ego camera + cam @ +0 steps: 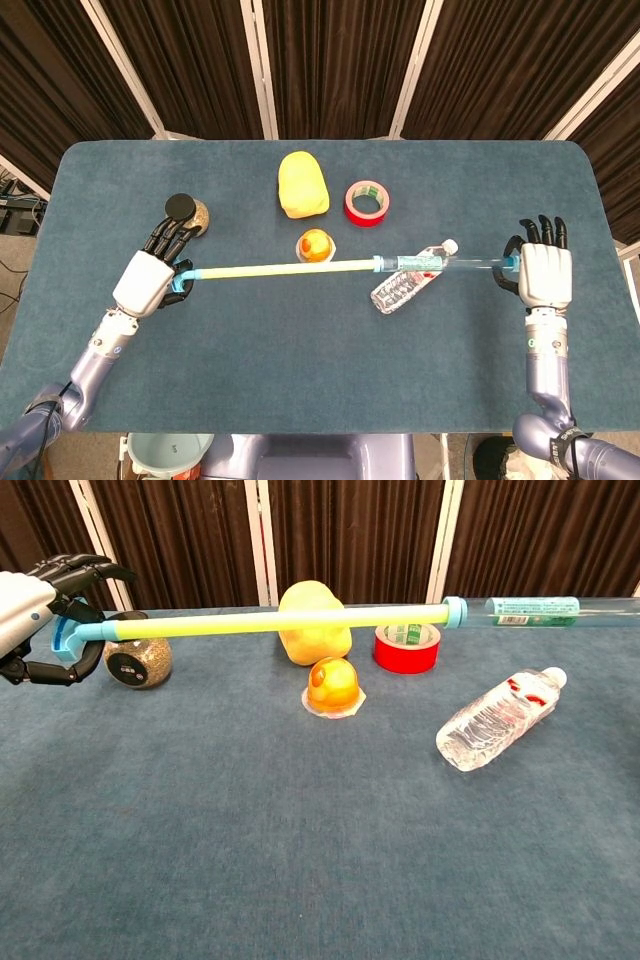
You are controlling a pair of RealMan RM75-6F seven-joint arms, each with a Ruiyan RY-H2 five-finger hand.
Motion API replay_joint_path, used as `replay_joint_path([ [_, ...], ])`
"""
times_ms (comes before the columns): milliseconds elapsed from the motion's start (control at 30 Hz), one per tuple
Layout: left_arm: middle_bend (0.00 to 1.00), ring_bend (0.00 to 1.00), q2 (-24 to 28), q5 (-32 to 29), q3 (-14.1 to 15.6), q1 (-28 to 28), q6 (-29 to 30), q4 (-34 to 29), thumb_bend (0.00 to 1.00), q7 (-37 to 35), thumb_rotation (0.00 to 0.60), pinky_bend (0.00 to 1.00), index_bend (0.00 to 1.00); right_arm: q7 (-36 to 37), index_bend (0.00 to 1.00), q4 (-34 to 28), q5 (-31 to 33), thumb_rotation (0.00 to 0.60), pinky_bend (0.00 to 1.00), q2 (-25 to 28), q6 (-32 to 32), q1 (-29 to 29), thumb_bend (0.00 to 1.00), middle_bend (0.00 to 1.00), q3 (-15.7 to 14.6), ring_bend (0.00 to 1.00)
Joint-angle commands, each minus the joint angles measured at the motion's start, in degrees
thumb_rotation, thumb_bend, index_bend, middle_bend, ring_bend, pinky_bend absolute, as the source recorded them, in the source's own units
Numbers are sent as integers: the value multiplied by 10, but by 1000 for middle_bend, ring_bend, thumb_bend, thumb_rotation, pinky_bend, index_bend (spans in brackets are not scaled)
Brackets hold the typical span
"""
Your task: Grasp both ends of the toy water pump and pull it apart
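Note:
The toy water pump is stretched out long above the table: a yellow plunger rod [285, 268] [280, 623] runs from a blue handle at the left to a blue collar, then a clear tube [455, 264] [545, 607] continues right. My left hand [150, 275] [35, 610] grips the blue handle end. My right hand [543, 268] holds the tube's far end; the chest view cuts this hand off.
Under the pump lie a clear plastic bottle [410, 283] [495, 718] and an orange jelly cup [315, 245] [333, 685]. Behind stand a yellow lump [302, 184] [312, 620], a red tape roll [367, 203] [406, 647] and a black-lidded jar [188, 213] [137, 662].

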Motion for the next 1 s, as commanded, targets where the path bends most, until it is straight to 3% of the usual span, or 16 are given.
replay_joint_path([
  [33, 91, 0, 0, 3, 2, 1, 2, 4, 705, 0, 600, 0, 710, 2, 840, 3, 3, 600, 0, 0, -2, 1, 378, 222, -1, 96],
  [233, 89, 0, -3, 1, 4, -3, -13, 11, 635, -7, 600, 0, 659, 2, 840, 6, -3, 600, 0, -3, -6, 0, 377, 222, -15, 97],
  [500, 86, 0, 20, 21, 44, -17, -77, 10, 521, -122, 600, 0, 472, -16, 802, 39, -34, 600, 0, -20, -11, -5, 358, 206, -63, 92],
  [800, 92, 0, -2, 50, 92, 1, -81, 73, 422, -230, 600, 0, 369, 26, 464, 32, -59, 600, 0, -15, -17, -34, 279, 97, -104, 50],
  [933, 92, 0, -21, 56, 102, 6, -90, 109, 381, -246, 600, 0, 349, 71, 210, 32, -87, 600, 0, -10, -33, -41, 228, 20, -124, 3],
  [1000, 81, 0, -30, 57, 106, 8, -93, 122, 356, -252, 600, 0, 291, 95, 82, 35, -106, 600, 0, -9, -40, -42, 161, 1, -134, 0],
])
